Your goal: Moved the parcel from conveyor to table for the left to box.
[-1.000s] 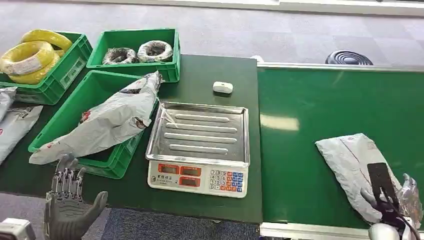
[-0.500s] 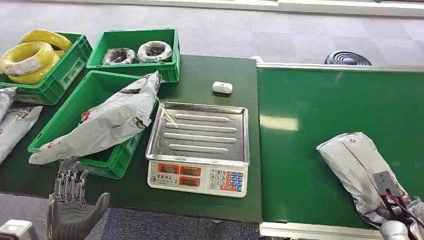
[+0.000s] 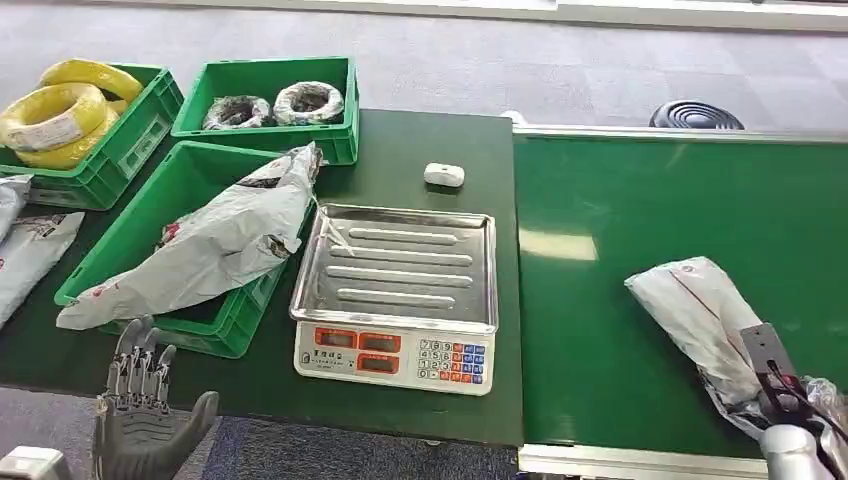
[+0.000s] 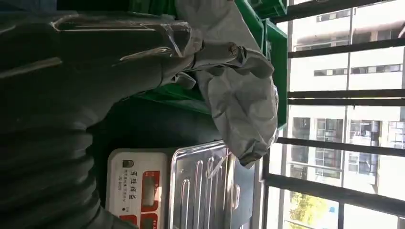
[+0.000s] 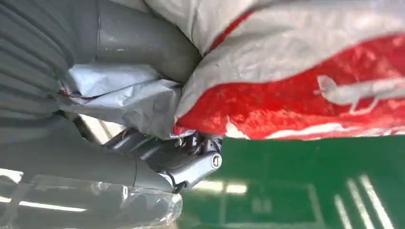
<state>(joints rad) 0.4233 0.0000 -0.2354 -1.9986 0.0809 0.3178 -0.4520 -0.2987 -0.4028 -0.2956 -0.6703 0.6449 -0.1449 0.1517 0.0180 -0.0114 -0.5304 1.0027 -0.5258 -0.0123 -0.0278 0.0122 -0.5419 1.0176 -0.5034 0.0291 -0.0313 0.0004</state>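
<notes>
Parcel (image 3: 705, 320) lies at the lower right of the head view on the green conveyor (image 3: 650, 200), its near end gripped by the right hand (image 3: 790, 415); the right wrist view shows the fingers (image 5: 157, 162) pinching bunched grey wrap. Risk: the hold is on loose film only, so the wrap may slip or tear during transfer to the desk (image 3: 430, 140). The scale (image 3: 395, 290) lies in the path; a sagging end may snag it. Left hand (image 3: 145, 415), lower left, has fingers spread, holding nothing.

We see a parcel-sorting workstation: a green conveyor (image 3: 680, 250) runs beside a dark counter (image 3: 420, 140) carrying a weighing scale (image 3: 395, 300), green crates (image 3: 150, 250) and bagged parcels (image 3: 215, 245).
</notes>
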